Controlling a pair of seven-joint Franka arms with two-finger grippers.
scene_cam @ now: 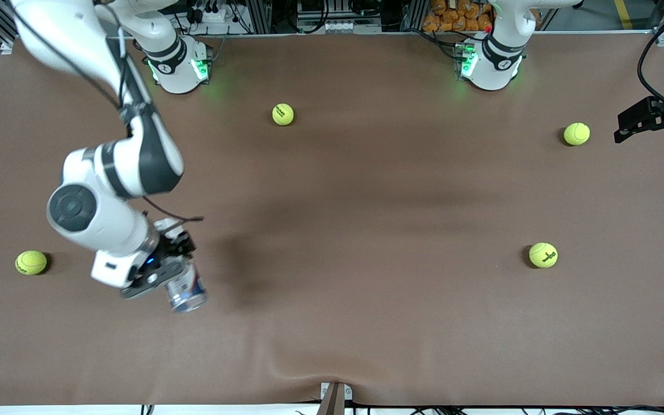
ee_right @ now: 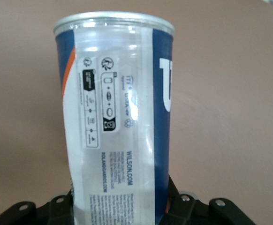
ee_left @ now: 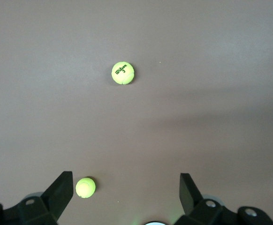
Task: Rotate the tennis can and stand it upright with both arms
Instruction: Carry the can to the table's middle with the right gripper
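Right gripper [scene_cam: 173,262] clamps clear-plastic, navy-and-white-labelled tennis can [scene_cam: 187,288] between jaws, above brown table [scene_cam: 366,230]; left gripper [ee_left: 125,197] open, waiting.

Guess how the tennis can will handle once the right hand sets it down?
The tennis can in the right hand looks empty and clear-walled: probably light, easily dented. Tall and slim, it may tip if nudged. Glossy label likely slippery; laid down, it would roll.

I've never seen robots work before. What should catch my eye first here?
The right gripper is shut on the tennis can, over the right arm's end of the brown table. The left gripper hangs open near the other end, and four tennis balls lie scattered around.
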